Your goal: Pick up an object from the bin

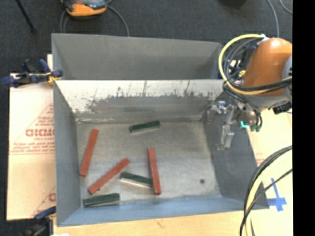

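Observation:
My gripper (226, 134) hangs over the bin's right sloping wall, near the back right corner, with no loose thing under it. The closest thing is a dark green stick (144, 126), lying almost level on the floor near the back wall, well to the gripper's left. A red stick (154, 171) lies nearly upright in the picture at the middle of the floor. Touching its lower end is a second green stick (136, 179).
Further left lie a slanted red stick (109, 175), another red stick (89, 151) near the left wall, and a green stick (101, 199) at the front left corner. The arm with its orange cover and cables stands over the right rim.

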Motion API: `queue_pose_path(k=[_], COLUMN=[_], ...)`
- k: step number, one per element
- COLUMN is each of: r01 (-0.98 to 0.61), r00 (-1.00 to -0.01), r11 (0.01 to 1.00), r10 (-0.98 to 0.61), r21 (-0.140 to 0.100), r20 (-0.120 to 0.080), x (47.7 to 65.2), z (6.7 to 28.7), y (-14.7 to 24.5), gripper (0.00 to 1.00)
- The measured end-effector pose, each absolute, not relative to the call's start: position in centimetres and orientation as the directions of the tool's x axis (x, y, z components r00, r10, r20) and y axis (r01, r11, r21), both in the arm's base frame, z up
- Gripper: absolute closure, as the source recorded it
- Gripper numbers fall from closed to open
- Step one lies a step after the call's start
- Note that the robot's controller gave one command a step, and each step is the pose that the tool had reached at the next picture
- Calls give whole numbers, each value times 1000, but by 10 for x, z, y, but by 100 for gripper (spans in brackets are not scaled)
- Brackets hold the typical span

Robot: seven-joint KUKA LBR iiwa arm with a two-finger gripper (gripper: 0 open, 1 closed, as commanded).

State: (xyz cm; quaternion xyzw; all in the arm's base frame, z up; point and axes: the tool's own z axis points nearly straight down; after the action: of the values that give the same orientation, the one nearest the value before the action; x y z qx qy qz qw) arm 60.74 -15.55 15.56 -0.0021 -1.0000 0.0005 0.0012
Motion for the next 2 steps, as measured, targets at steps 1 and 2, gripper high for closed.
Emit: queue_pose_path(k=[1,2], r01=[1,7], r00=[-1000,-1000], r11=[1000,1000], r10=[1,7], r21=[-3,-4], r20=[-5,-11], x=[609,571], z=[160,116], y=[-155,-148], gripper=[0,0])
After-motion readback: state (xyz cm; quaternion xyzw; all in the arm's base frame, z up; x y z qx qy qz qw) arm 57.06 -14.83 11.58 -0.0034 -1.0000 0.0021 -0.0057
